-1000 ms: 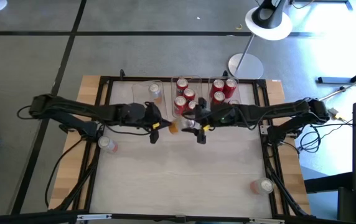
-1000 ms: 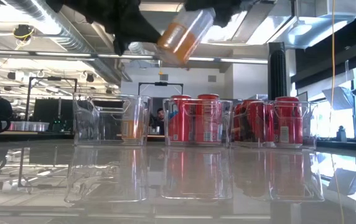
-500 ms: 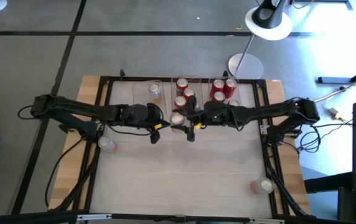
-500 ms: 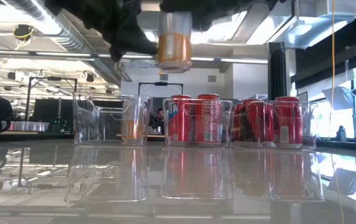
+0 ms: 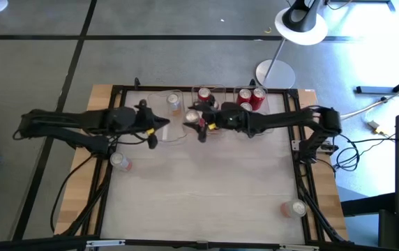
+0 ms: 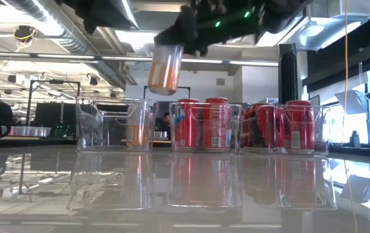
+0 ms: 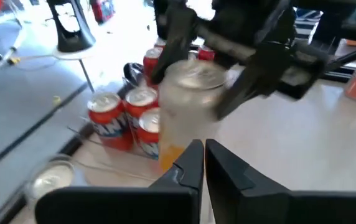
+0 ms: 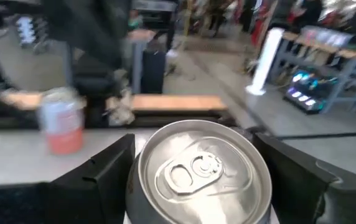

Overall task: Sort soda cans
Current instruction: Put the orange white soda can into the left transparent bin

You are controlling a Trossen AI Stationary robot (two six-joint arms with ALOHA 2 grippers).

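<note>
Gripping an orange-and-silver soda can aloft between the left and middle bins, the right claw risks clipping a rim during lowering, while the left claw waits closed nearby over the worktop.

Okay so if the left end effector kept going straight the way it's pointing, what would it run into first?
Most likely the orange can held in the right end effector, directly ahead of the left end effector in its wrist view. Depth is unclear; the red cans lie beyond.
</note>
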